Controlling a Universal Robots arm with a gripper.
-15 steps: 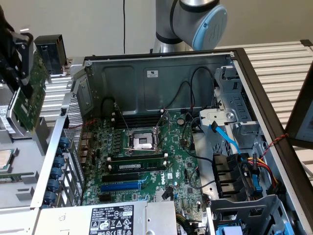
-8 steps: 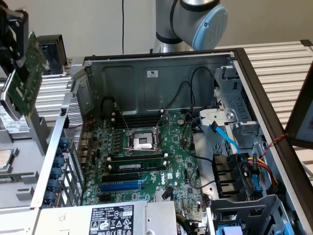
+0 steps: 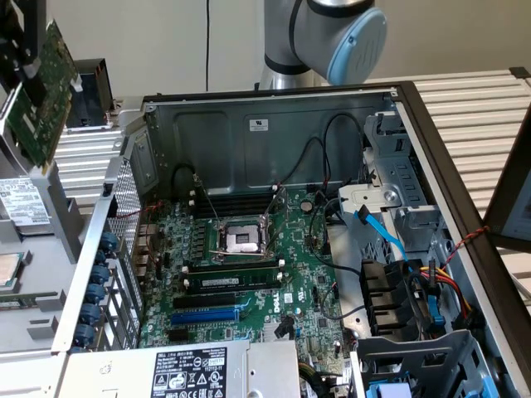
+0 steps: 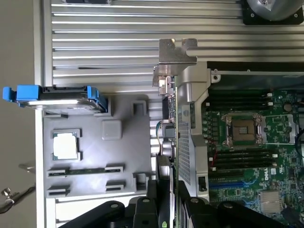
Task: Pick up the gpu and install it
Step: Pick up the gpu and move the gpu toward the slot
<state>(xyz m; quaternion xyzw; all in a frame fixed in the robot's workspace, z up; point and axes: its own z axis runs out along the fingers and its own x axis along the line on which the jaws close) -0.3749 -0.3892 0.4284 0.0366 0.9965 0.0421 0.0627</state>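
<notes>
The gpu [image 3: 43,95], a green circuit board with a metal bracket, hangs tilted in the air at the exterior view's upper left, outside the open computer case. My gripper [image 3: 23,58] is shut on it from above. In the wrist view the gpu [image 4: 174,133] appears edge-on, its metal bracket [image 4: 177,51] at the far end, clamped between my black fingers [image 4: 148,209]. It hovers over the case's side wall, between the grey tray and the motherboard [image 4: 251,142]. The blue expansion slot [image 3: 206,315] on the motherboard [image 3: 249,274] lies bare.
The open case [image 3: 274,124] holds a CPU socket [image 3: 243,239], memory sticks, cables and drive bays [image 3: 398,207]. A power supply [image 3: 182,373] sits at the front. The grey tray [image 4: 118,156] carries a CPU [image 4: 65,145], a memory stick [image 4: 83,170] and a blue-railed drive [image 4: 57,97].
</notes>
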